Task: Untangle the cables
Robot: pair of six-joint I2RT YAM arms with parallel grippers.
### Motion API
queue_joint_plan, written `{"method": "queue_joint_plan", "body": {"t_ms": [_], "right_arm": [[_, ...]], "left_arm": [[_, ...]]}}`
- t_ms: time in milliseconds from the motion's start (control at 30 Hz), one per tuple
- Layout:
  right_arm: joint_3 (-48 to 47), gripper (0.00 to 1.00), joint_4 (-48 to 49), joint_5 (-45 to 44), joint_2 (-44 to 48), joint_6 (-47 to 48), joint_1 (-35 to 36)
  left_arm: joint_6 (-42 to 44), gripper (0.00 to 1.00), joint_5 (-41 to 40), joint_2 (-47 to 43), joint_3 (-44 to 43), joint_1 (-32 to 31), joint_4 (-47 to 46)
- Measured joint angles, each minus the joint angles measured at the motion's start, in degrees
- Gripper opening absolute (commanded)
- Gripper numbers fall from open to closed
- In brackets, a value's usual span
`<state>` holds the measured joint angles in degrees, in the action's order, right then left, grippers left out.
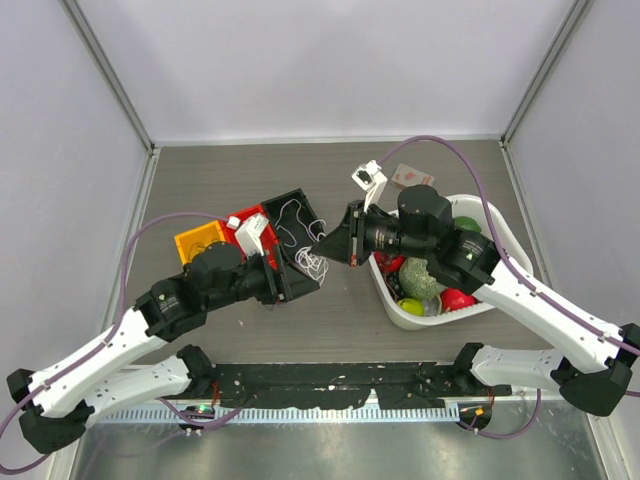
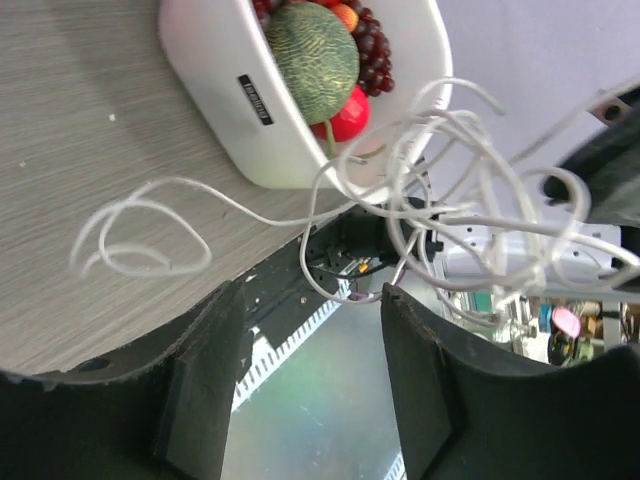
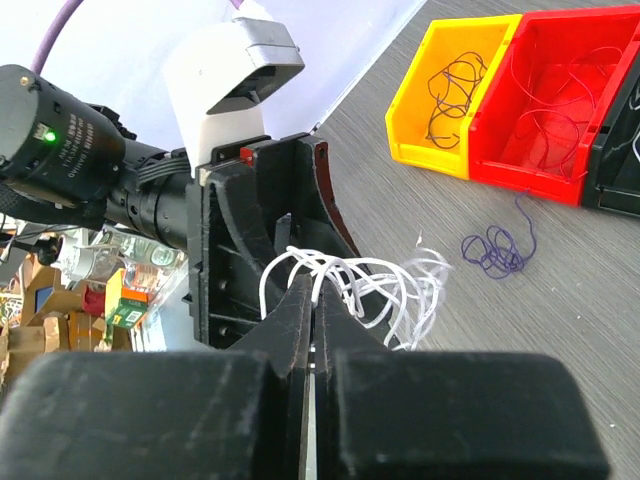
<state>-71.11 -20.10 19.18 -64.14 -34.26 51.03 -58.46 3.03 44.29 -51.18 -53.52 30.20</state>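
A tangle of white cables (image 1: 311,262) hangs between my two grippers well above the table. My right gripper (image 3: 318,283) is shut on a strand of these white cables (image 3: 385,285), and its loops spill out to the right. My left gripper (image 2: 312,295) stands open with nothing between its fingers. The white cables (image 2: 455,190) hang just past its right finger, and one loop (image 2: 140,235) dangles above the table. A loose dark purple cable (image 3: 497,250) lies on the table. In the top view my right gripper (image 1: 335,246) faces my left gripper (image 1: 290,282).
A yellow bin (image 3: 425,150) holds a dark cable, a red bin (image 3: 530,175) holds red cables, and a black bin (image 1: 298,200) holds white ones. A white basket (image 1: 405,312) of toy fruit stands close on the right, under my right arm.
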Motion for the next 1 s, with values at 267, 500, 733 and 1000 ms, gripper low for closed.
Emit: {"method": "queue_joint_plan", "body": {"t_ms": [267,500,733,1000], "right_arm": [[-0.1,0.01,-0.4,-1.2,0.0,-0.8,0.0],[-0.1,0.01,-0.5,-2.1,0.0,-1.9,0.0],[-0.1,0.01,0.0,-2.1,-0.8,-2.6,0.0],[-0.1,0.01,0.8,-2.1,-1.3,-3.2,0.0]], "left_arm": [[0.9,0.38,3.2,-2.9,0.8,0.0,-6.1],[0.9,0.57,3.2,-6.9,1.5,0.0,-7.0],[1.9,0.53,3.2,-2.4,-0.3,0.0,-7.9],[2.2,0.39,1.9,1.3,-1.0,0.0,-8.2]]}}
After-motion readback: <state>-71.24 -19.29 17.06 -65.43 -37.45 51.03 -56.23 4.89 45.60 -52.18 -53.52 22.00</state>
